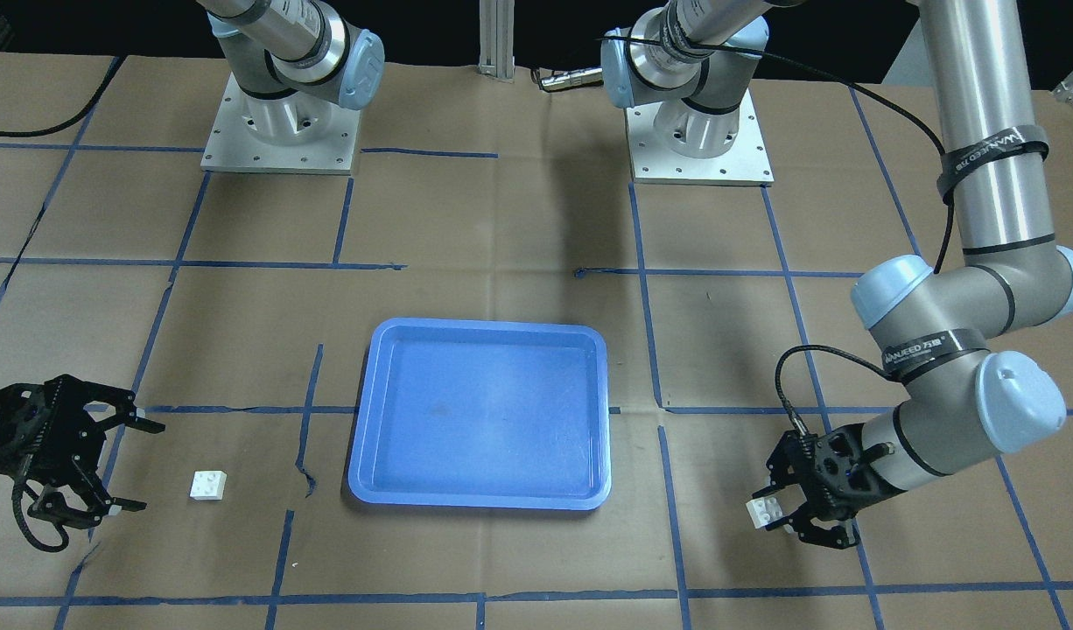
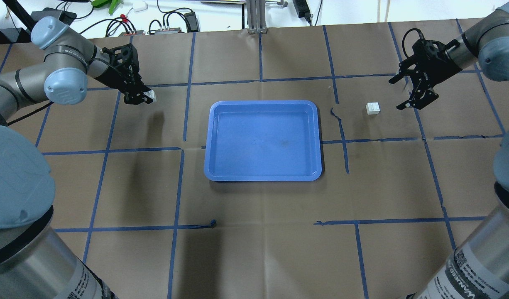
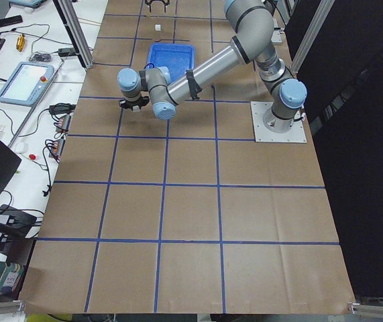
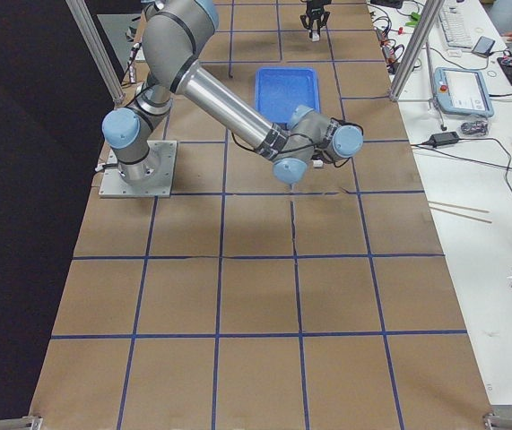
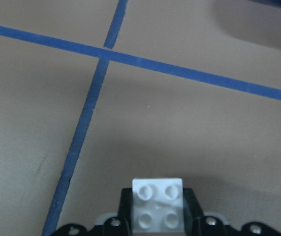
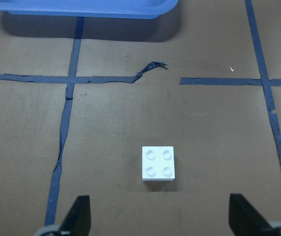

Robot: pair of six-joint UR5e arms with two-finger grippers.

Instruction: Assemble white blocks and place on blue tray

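Note:
The blue tray lies empty in the middle of the table; it also shows in the front view. My left gripper is shut on one white block, held above the table left of the tray; the block's studs show in the left wrist view and in the front view. The other white block lies studs up on the table right of the tray, also in the front view and the right wrist view. My right gripper is open and empty, just beyond that block.
The table is brown paper with a grid of blue tape lines. A loose curl of tape lies between the tray and the lying block. Cables and devices sit beyond the table's far edge. Both arm bases stand at the robot's side.

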